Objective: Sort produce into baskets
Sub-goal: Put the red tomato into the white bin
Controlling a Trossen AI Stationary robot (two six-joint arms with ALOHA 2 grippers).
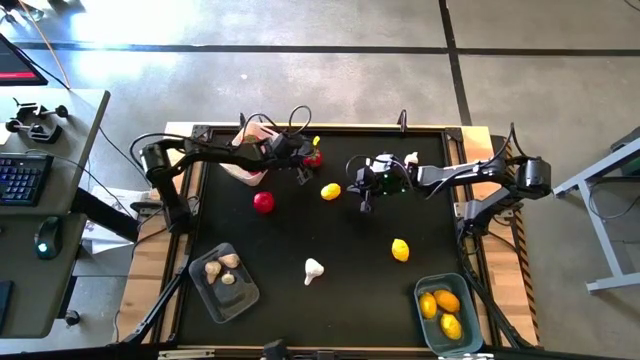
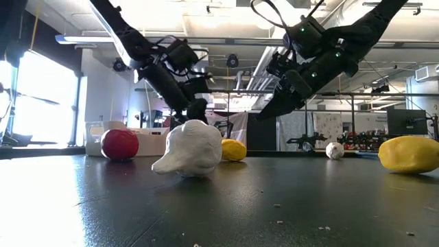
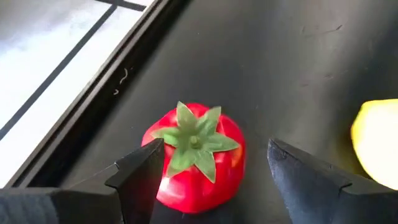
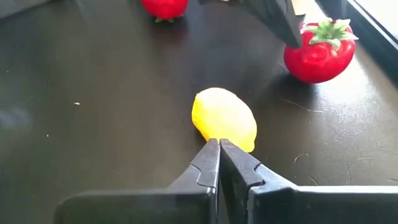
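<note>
two tomatoes (image 1: 263, 202) loose, three lemons in blue tub (image 1: 447, 338), left gripper (image 3: 208, 171) spread around a tomato (image 3: 194, 154), right gripper (image 4: 219, 155) clenched empty.

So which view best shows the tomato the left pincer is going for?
The left wrist view: the tomato fills it between the open fingers. The right wrist view shows it sideways, the high view tiny; low view: cannot tell.
</note>
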